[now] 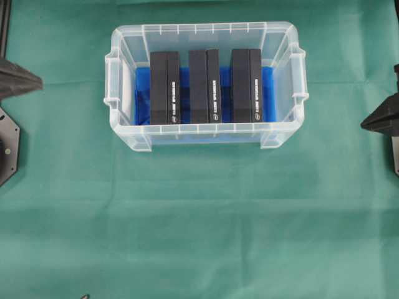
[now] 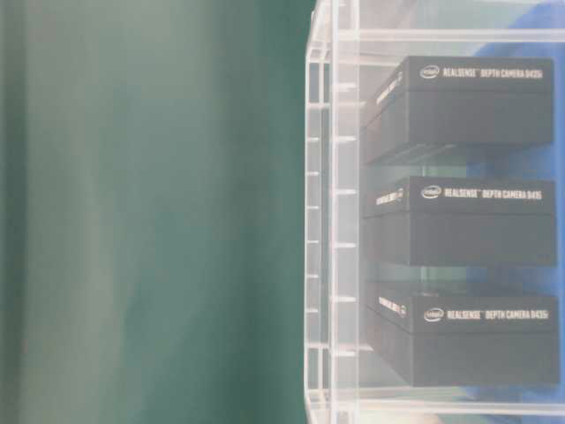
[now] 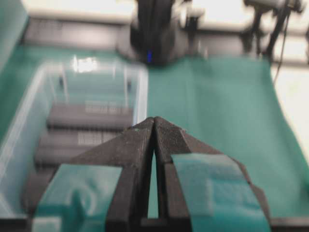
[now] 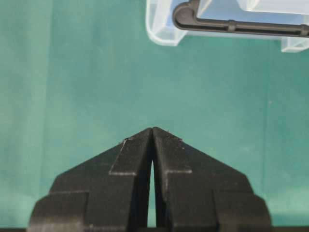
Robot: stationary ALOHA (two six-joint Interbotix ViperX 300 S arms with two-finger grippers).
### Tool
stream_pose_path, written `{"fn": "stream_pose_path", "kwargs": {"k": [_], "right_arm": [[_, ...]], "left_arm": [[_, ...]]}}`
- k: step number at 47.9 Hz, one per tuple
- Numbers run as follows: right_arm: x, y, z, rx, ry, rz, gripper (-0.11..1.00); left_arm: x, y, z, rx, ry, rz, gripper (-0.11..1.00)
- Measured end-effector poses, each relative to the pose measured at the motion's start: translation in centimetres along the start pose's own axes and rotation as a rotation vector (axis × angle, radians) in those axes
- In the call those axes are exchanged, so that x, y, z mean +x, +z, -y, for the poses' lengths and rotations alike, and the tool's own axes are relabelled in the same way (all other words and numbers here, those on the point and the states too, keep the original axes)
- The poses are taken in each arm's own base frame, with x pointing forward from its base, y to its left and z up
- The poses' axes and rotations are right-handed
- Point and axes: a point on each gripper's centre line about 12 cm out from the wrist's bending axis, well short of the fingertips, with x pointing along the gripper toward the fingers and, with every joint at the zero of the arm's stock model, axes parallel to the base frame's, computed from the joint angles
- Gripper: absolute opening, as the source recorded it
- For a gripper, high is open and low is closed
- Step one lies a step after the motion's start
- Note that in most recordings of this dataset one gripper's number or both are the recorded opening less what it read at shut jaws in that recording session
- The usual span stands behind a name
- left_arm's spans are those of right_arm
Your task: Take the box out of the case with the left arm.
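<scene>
Case (image 1: 206, 128), far centre on green cloth (image 1: 199, 237): I see three RealSense boxes (image 1: 205, 86) on edge, gapped for finger entry. Left gripper (image 3: 153, 126) closed, empty, left of case; right gripper (image 4: 152, 129) closed, parked right.

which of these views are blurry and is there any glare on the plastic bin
Left wrist view: blurred throughout, with a bright glare patch on the case. Table-level view: soft, yet box lettering is readable. Overhead view: sharp, evenly lit, slight sheen on the case rim. Right wrist view: shut fingers crisp, cloth slightly soft.
</scene>
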Motion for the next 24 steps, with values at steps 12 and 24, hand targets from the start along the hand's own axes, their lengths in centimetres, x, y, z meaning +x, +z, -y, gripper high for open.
{"fn": "stream_pose_path", "kwargs": {"k": [12, 24], "right_arm": [[0.0, 0.0, 0.2, -0.009, -0.013, -0.003, 0.07], [0.2, -0.1, 0.2, -0.009, -0.014, -0.019, 0.07]], "left_arm": [[0.0, -4.1, -0.2, -0.141, 0.068, -0.457, 0.02], [-0.8, -7.2, -0.4, -0.232, 0.176, -0.818, 0.02]]}}
